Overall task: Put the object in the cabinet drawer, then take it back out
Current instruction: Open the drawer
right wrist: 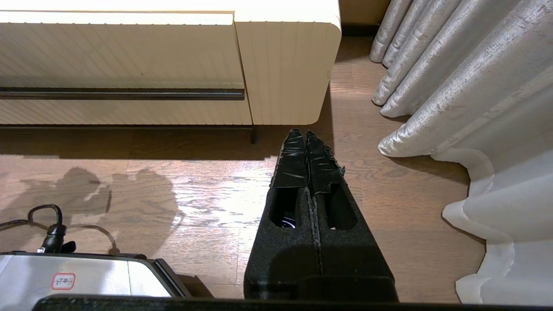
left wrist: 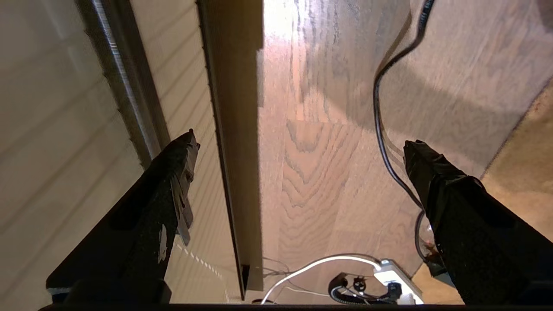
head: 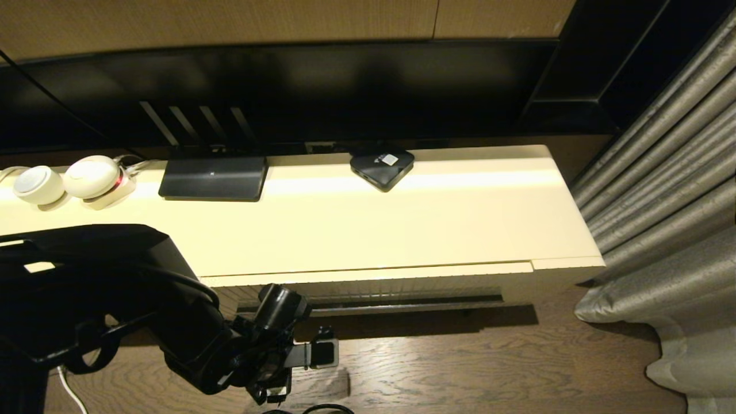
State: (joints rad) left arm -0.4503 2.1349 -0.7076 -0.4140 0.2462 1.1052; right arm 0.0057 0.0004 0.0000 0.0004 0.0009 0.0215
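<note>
Head view: cabinet drawer (head: pixel 368 275) closed or nearly so, water bottle nowhere visible; left gripper (head: pixel 299 368) low before the ribbed front near the dark slot handle (head: pixel 402 305), fingers spread wide and empty, seemingly positioned to pull; right gripper (right wrist: pixel 306 142) parked, clenched.

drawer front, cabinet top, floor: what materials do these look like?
Cabinet drawer front: cream, finely ribbed, matte; likely lacquered board, with a dark slot handle beneath. Cabinet top: smooth cream with a soft sheen from the light strip. Floor: brown wood-grain planks, semi-gloss; wood or laminate, can't tell.
</note>
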